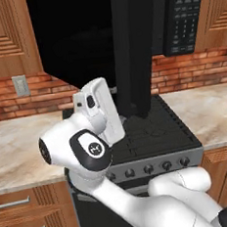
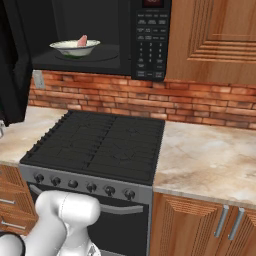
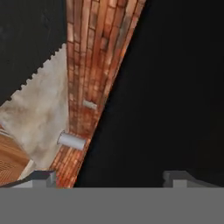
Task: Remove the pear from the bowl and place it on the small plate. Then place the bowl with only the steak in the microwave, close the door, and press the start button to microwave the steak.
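The bowl (image 2: 75, 48) sits inside the microwave (image 2: 95, 35) cavity with the pink steak (image 2: 82, 40) in it, and no pear can be made out there. The door (image 1: 131, 50) stands swung out over the black gas stove (image 2: 100, 145), so closing it looks like the step in hand. In the hand view the pincer (image 3: 109, 178) is spread wide with nothing between its tips, facing the dark door panel beside the brick wall (image 3: 89, 78) and the marble tabletop (image 3: 41, 113). The next move likely calls for pushing the door's free edge round towards the cavity until it shuts, then reaching for the keypad (image 2: 147, 42).
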Controlling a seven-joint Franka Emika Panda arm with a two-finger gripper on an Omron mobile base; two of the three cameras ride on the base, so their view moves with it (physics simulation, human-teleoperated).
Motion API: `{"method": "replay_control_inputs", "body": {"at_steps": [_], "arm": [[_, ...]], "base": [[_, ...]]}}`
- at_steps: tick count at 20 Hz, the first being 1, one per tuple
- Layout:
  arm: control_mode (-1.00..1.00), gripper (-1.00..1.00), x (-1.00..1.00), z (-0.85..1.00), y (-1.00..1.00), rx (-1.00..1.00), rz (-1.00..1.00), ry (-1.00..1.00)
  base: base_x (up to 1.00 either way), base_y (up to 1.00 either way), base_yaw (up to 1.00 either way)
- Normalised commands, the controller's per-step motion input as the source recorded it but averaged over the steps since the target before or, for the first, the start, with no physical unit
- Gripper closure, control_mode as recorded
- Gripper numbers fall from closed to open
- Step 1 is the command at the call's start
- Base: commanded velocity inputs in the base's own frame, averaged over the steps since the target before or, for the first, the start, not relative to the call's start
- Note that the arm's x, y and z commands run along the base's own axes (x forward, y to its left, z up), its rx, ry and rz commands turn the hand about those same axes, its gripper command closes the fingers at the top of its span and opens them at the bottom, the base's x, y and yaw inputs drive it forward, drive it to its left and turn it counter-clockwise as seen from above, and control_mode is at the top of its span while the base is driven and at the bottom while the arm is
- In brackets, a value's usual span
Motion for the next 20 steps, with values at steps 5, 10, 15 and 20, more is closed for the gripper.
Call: {"method": "replay_control_inputs", "body": {"at_steps": [5, 10, 15, 20], "arm": [[-1.0, -1.0, 0.46, 0.21, -0.88, 0.29, 0.2, 0.03], [-1.0, -1.0, 0.47, 0.21, -0.7, 0.3, 0.28, 0.02], [-1.0, -1.0, 0.64, 0.09, -0.41, 0.25, 0.31, 0.04], [-1.0, -1.0, 0.8, 0.0, 0.0, 0.14, 0.23, 0.1]], "base": [[0.0, 0.0, 0.0], [0.0, 0.0, 0.0], [0.0, 0.0, 0.0], [0.0, 0.0, 0.0]]}}
